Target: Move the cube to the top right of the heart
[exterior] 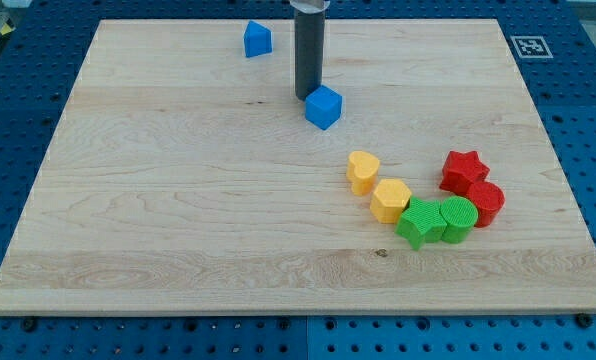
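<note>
A blue cube [323, 107] lies on the wooden board, above the middle. My tip [307, 96] stands just at the cube's upper left, touching or nearly touching it. A yellow heart [363, 170] lies below and to the right of the cube, a short gap away. The dark rod comes down from the view's top.
A second blue block [258, 39] sits near the board's top edge. A yellow hexagon [390, 200], a green star [420, 221], a green round block [458, 218], a red round block [485, 203] and a red star [464, 170] curve right of the heart.
</note>
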